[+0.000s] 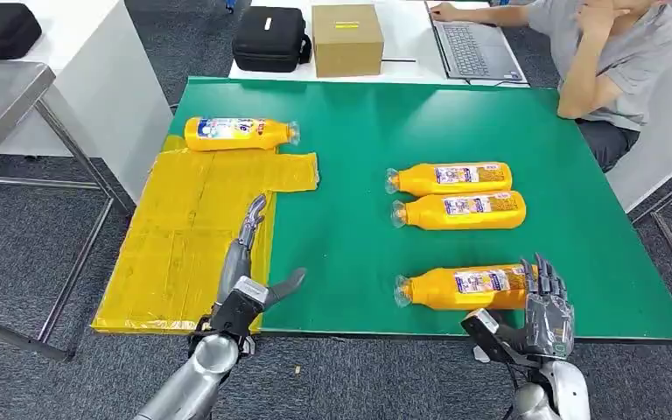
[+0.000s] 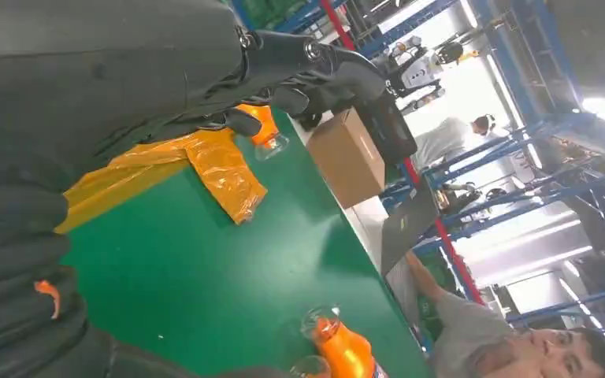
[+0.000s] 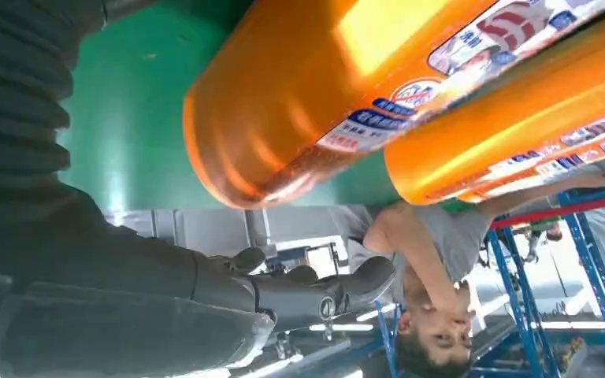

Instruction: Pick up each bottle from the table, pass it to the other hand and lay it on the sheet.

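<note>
Four orange bottles lie on the green table (image 1: 350, 131). One bottle (image 1: 239, 134) rests at the far end of the yellow sheet (image 1: 184, 236). Two bottles (image 1: 451, 178) (image 1: 459, 211) lie side by side right of centre. The nearest bottle (image 1: 464, 288) lies close to the front edge. My right hand (image 1: 544, 308) stands at its base end, fingers spread and upright, gripping nothing. The right wrist view has that bottle (image 3: 323, 102) close by, apart from the fingers (image 3: 315, 291). My left hand (image 1: 249, 267) is open, stretched over the sheet's right edge. The left wrist view shows the sheet (image 2: 220, 169) beyond the fingers (image 2: 307, 71).
Beyond the table's far edge stand a cardboard box (image 1: 347, 39), a black case (image 1: 269, 38) and a laptop (image 1: 472, 44). A person (image 1: 608, 61) sits at the far right corner. A metal table (image 1: 0, 96) stands to the left of the sheet.
</note>
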Available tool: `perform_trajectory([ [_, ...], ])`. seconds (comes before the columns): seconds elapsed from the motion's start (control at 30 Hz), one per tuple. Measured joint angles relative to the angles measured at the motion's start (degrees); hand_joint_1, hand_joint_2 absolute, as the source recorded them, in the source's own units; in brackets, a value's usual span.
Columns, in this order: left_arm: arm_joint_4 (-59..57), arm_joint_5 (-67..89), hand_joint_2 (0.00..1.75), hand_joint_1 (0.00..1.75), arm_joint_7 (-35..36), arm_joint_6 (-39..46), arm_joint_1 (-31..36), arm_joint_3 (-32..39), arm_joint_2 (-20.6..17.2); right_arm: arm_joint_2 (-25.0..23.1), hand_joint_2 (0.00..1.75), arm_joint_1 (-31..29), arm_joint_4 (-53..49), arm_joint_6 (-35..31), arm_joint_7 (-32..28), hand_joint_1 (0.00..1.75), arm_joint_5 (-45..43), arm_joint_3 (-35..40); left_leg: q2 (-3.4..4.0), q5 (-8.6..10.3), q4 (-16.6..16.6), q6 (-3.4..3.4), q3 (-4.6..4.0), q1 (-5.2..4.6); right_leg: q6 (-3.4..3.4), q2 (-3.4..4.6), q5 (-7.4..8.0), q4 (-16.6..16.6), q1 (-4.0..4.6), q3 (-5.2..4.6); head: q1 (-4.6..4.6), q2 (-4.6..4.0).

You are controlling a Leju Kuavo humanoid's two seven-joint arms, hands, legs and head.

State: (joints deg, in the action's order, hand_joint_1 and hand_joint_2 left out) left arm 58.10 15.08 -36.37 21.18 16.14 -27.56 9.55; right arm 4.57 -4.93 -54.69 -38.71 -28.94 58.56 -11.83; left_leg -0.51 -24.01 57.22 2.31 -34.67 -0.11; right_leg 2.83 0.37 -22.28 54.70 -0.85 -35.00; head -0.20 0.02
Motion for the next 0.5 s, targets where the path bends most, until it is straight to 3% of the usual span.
perform_trajectory([
  [0.33, -0.8, -0.3, 1.75, 0.00, -0.2, -0.1, 0.3, -0.6, 0.0, 1.6, 1.75, -1.8, 4.2, 0.4, 0.0, 0.00, -0.3, 1.1, 0.00, 0.00, 0.0, 0.00, -0.01, 0.00, 0.00, -0.01, -0.01, 0.0, 0.00, -0.01, 0.02, 0.00],
  [0.5, -1.1, -1.3, 1.75, 0.00, -0.5, -0.7, 0.8, -1.3, 0.0, 3.0, 1.75, -2.8, 6.3, 4.6, 2.8, 0.00, 1.7, 2.6, 0.03, -0.02, 0.0, 0.00, 0.07, 0.00, 0.00, 0.02, -0.01, 0.0, 0.01, 0.02, 0.02, 0.00],
])
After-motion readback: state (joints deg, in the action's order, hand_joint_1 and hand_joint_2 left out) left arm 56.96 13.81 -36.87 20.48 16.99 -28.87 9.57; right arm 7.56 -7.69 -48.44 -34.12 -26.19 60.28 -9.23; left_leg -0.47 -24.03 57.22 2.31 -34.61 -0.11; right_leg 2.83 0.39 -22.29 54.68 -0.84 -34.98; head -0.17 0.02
